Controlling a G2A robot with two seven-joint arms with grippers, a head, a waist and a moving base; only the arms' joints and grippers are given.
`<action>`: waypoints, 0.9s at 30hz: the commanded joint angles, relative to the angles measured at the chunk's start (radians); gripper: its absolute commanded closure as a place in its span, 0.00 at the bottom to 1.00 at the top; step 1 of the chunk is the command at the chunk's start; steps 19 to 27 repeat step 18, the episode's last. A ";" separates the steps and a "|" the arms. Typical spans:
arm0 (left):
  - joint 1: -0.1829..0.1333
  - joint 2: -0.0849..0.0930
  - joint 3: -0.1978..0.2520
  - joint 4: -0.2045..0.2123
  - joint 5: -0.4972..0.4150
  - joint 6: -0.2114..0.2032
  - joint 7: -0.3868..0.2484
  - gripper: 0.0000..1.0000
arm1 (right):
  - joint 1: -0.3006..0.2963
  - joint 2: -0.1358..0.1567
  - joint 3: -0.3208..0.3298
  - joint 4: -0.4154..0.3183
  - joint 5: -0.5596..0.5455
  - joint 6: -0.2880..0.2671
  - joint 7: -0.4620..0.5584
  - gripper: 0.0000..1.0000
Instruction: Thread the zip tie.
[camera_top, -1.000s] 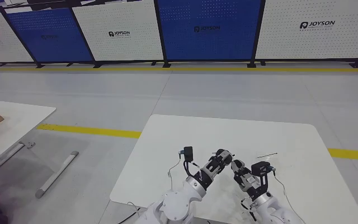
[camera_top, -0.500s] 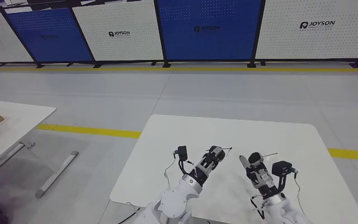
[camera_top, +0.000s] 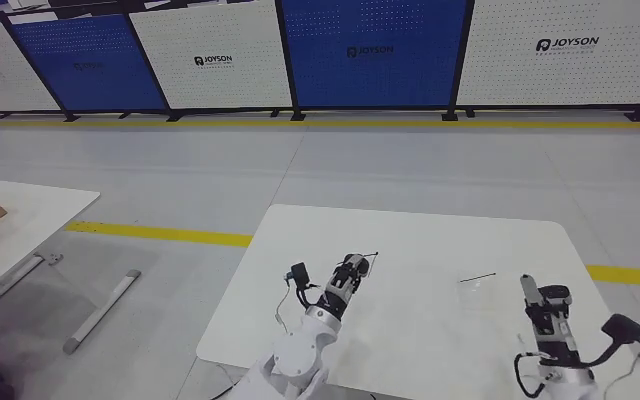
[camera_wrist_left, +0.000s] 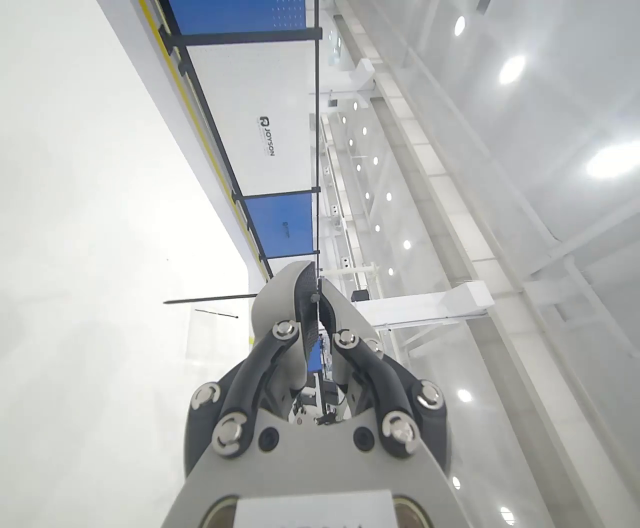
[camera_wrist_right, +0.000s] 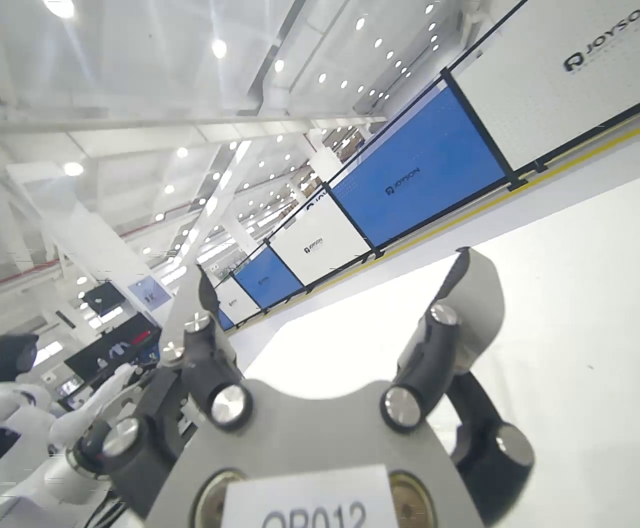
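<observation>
Nearest the robot, over the near part of the counter (camera_top: 420, 230), the left fingers (camera_top: 350, 268) are set to one side and the right fingers (camera_top: 530, 290) well apart to the other. The left fingers (camera_wrist_left: 285, 295) are pressed together on the zip tie (camera_wrist_left: 317, 150), which is pinched at the tips and runs out sideways from them as a thin black line; from above, its free end (camera_top: 368, 257) is seen pointing off over the counter. The right fingers (camera_wrist_right: 470, 290) are spread wide and nothing is held in them. Farther out, between the two arms, a loose tie (camera_top: 478, 277) lies flat on the counter. As for progress, the pick-up is judged done, while the threading cannot be confirmed: no closed loop is made out, and the head of the tie is hidden in the grip. The spacing of the arms and the loose tie's place are given by the top view; the pinch itself is given by the left wrist view, and the empty spread by the right wrist view.
</observation>
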 joint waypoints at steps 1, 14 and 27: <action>0.000 -0.001 -0.001 0.004 0.010 0.001 0.016 1.00 | -0.011 0.003 0.022 -0.001 0.058 0.000 -0.016 0.00; -0.005 -0.005 0.002 0.015 0.004 0.006 0.030 1.00 | -0.039 0.012 0.060 -0.008 0.130 0.000 -0.025 0.00; -0.005 -0.005 0.002 0.015 0.004 0.006 0.030 1.00 | -0.039 0.012 0.060 -0.008 0.130 0.000 -0.025 0.00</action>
